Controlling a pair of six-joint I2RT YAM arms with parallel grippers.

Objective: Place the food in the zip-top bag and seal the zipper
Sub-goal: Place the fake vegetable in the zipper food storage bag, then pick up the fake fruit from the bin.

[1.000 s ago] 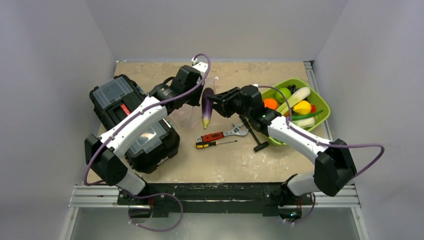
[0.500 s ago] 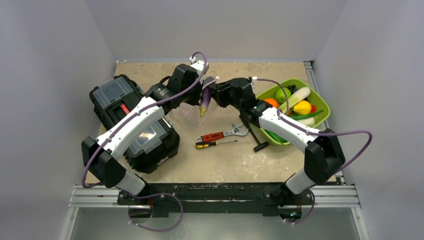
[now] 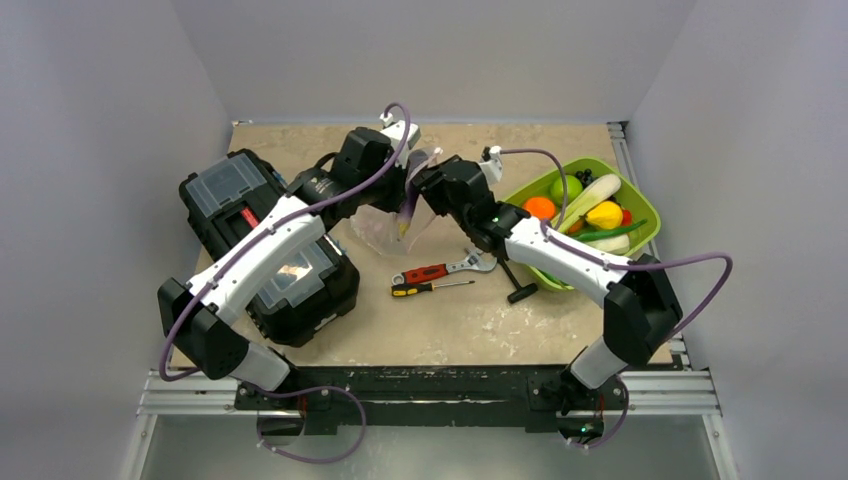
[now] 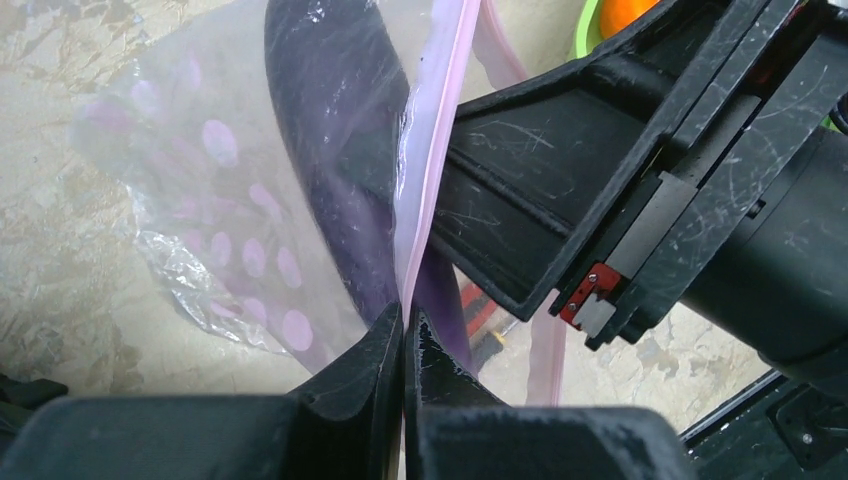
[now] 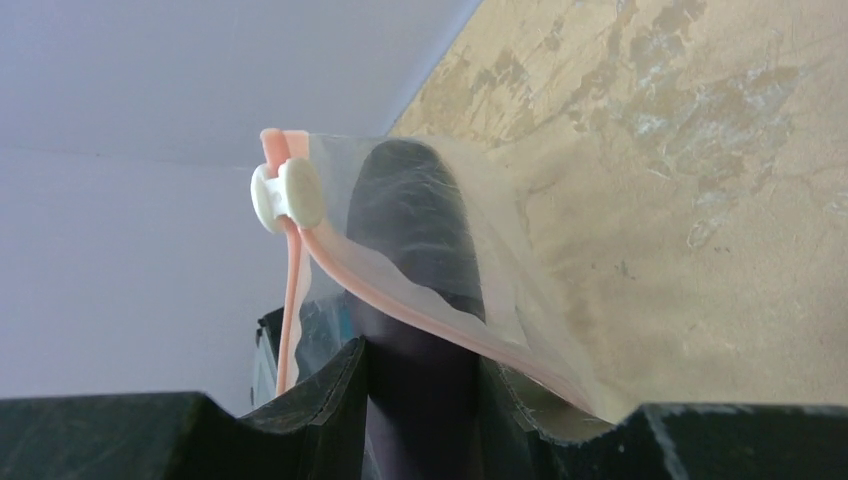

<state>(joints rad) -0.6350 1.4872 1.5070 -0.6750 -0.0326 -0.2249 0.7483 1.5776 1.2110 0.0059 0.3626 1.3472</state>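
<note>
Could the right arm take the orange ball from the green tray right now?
Probably not: the right tool is full, gripping the eggplant partway inside the zip-top bag. The orange ball lies uncovered in the tray.

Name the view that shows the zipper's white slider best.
Right wrist: the white slider sits clear and close on the pink zipper. Left wrist shows only the strip, no slider; top view: too small to tell.

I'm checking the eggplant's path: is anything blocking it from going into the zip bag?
Nothing visible does. The eggplant in the right gripper pokes into the bag, past the zipper that the left gripper pinches.
</note>
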